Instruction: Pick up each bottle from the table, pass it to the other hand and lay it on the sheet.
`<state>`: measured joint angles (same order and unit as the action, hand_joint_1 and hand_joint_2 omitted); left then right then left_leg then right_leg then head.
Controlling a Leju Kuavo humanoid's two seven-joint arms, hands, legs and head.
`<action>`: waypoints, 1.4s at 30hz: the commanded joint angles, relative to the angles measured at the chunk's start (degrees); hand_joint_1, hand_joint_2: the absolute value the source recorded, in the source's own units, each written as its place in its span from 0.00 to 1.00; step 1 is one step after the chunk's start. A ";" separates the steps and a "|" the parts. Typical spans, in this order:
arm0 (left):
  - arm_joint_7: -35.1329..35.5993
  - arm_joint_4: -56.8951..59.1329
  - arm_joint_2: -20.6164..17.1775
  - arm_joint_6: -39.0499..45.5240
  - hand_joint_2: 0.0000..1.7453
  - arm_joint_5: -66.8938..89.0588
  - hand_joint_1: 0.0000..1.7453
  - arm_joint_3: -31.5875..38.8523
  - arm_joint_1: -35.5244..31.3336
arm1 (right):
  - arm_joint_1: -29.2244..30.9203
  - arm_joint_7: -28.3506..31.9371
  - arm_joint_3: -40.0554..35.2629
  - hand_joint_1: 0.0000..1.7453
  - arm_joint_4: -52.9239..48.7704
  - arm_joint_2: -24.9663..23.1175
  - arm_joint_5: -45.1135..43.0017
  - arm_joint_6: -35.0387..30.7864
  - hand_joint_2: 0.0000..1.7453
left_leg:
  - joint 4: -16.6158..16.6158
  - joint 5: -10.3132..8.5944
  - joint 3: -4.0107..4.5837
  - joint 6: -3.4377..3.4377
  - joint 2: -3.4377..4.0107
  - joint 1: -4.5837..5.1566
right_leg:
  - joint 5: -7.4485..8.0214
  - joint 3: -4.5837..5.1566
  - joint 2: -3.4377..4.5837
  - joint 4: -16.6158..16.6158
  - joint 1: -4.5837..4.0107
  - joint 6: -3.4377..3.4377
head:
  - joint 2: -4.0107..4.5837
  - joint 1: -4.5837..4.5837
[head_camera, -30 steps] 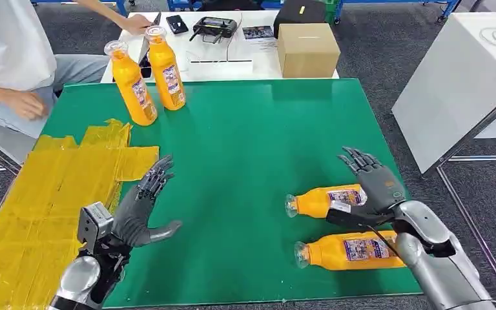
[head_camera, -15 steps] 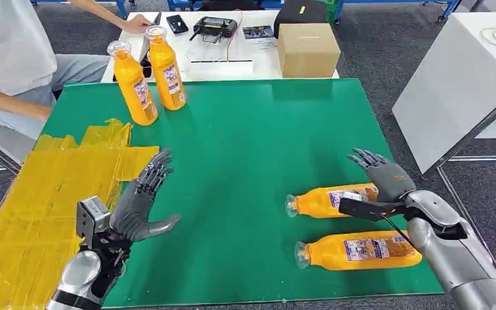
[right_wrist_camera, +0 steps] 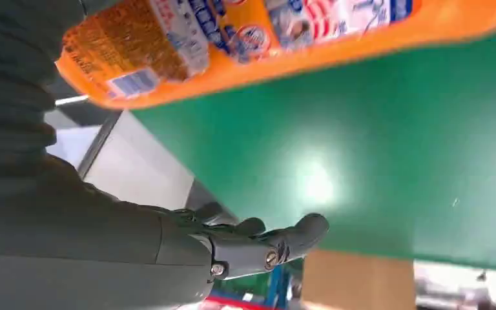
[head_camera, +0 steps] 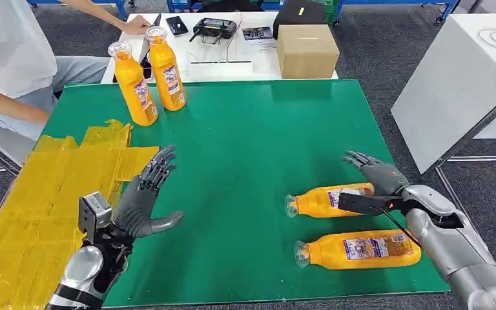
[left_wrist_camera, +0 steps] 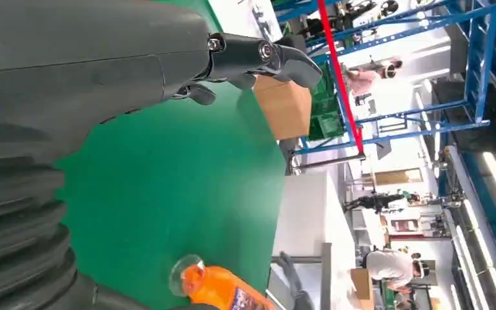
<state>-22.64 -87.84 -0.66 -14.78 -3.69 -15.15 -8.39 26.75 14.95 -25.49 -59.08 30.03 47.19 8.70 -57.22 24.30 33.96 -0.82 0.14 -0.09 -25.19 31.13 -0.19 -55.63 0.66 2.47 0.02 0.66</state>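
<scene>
The right hand (head_camera: pixel 380 184) has come down over the last second, still at the base end of the farther lying bottle (head_camera: pixel 326 200), and moved towards the table's far side. Its fingers are spread and nothing is in them, with the black wrist camera mount reaching across that bottle's base end. It looks like a re-aim, not a grasp: judging by this, the pick has not been made yet and the hand has to come over the body before it can close.

The nearer lying bottle (head_camera: pixel 355 250) sits just beside it on the green table (head_camera: pixel 252 148), cap end pointing left, untouched.

Over on the other side, the left hand (head_camera: pixel 143 200) has barely shifted. It hovers open, palm turned inward, fingers fanned above the table next to the yellow sheet (head_camera: pixel 45 194), ready to receive a handover.

Two more orange bottles (head_camera: pixel 148 74) stand upright at the far left corner, touching or nearly so. A person's arm (head_camera: pixel 10 106) rests near that corner.

No bottle lies on the sheet yet, so the task is at its very start.
</scene>
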 commanded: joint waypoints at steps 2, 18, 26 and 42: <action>-0.20 5.82 -0.68 -0.04 1.00 -0.83 0.00 -2.56 -3.85 | 7.11 0.54 -10.47 0.00 13.16 0.44 -2.55 5.08 1.00 | 0.03 -0.02 -0.06 -0.01 -0.07 -0.03 | -0.01 -0.12 -0.06 0.05 -0.03 -0.07 | 0.00 0.02; -0.44 5.24 -0.76 0.42 1.00 -1.36 0.00 -2.41 -3.00 | 6.39 -2.19 -11.79 0.00 9.97 2.37 -5.37 2.01 1.00 | 0.02 -0.05 0.09 -0.07 -0.08 0.00 | 0.01 0.01 -0.09 0.03 0.00 -0.01 | 0.00 0.00; -0.20 5.44 -0.33 0.73 1.00 -1.24 0.00 -2.50 -3.00 | 6.76 -4.36 -13.49 0.95 13.63 0.49 -2.55 0.50 1.00 | 0.03 -0.03 0.06 -0.06 0.00 -0.03 | 0.02 -0.03 -0.02 0.06 -0.03 -0.02 | 0.00 0.00; -0.04 5.26 -0.28 0.77 1.00 -1.07 0.00 -2.29 -2.72 | 6.77 -4.75 -13.27 1.00 14.29 -0.58 -1.57 -0.98 1.00 | 0.04 -0.04 0.03 -0.07 -0.02 -0.03 | 0.02 -0.05 -0.03 0.07 -0.03 -0.02 | 0.00 0.00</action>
<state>-22.86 -85.90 -0.66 -14.05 -4.81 -16.61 -9.71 31.75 10.36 -36.96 -48.72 31.69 45.44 7.56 -57.23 24.23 34.11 -0.92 0.07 -0.08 -25.17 31.19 -0.28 -55.63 0.66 2.50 0.02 0.66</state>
